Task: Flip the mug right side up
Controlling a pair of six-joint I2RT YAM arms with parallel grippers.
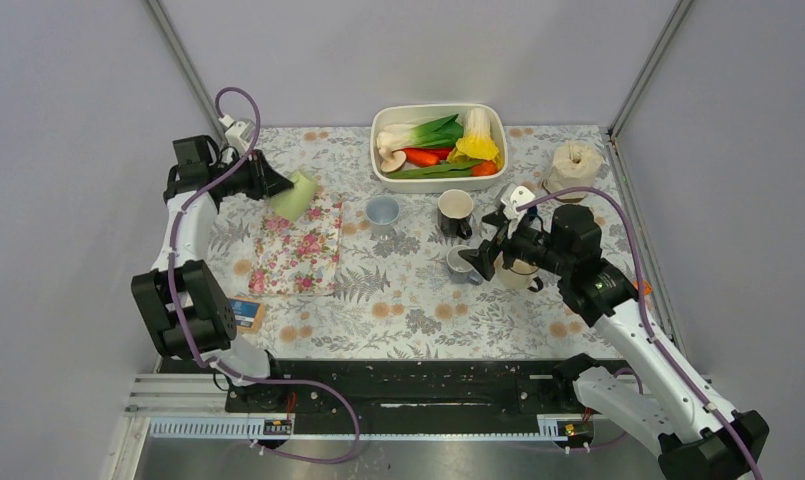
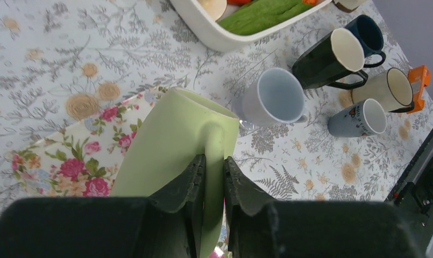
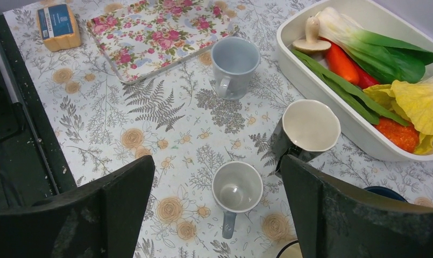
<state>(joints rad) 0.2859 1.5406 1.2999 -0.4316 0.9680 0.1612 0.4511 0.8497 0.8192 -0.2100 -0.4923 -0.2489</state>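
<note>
"Slippage of the green mug [image 1: 296,194] is the chief risk, is it not?"

"It is. The mug is held clear of the table at the far left, tilted, above the far end of the floral tray [image 1: 298,250]. Only its handle [image 2: 214,140] is pinched between the pressed-together fingers of the left gripper [image 2: 214,161]. If the wrist is rolled quickly, the mug could pivot in so narrow a grip, or be dropped onto the tray edge."

"Can anything else be struck?"

"The pale blue mug [image 2: 276,97] stands just right of the tray, so a wide swing should be avoided. The right gripper [image 1: 481,262] is spread wide and holds nothing. It hangs over the small grey mug [image 3: 237,188], well apart from the work."

"What is shown by one view and not by another?"

"The grip on the handle is seen only from the left wrist. From above, the fingers are seen reaching to the mug, but not their hold on the handle; the mug's place over the tray is given. Which end faces down cannot be settled from either view."
</note>
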